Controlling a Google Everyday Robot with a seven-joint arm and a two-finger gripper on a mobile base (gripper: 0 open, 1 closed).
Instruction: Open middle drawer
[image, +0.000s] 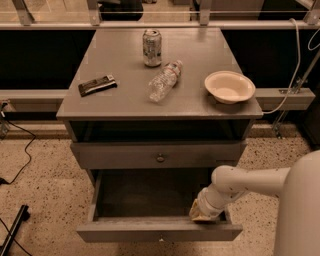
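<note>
The white arm's gripper (204, 214) sits behind the grey wooden middle drawer (150, 232)'s front, right end, likely to pull; it's pinched shut.

Counted one soda can (152, 47), one plastic bottle (164, 81), one bowl (229, 87) and one dark snack bar (97, 85) up top. Two drawers showed: the upper drawer (120, 156) and the middle drawer (120, 232). Just one gripper (201, 215), sitting in the middle drawer's right front corner.

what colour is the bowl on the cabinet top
Cream bowl, in the camera view; the gripper sits inside the pulled-out drawer.
</note>
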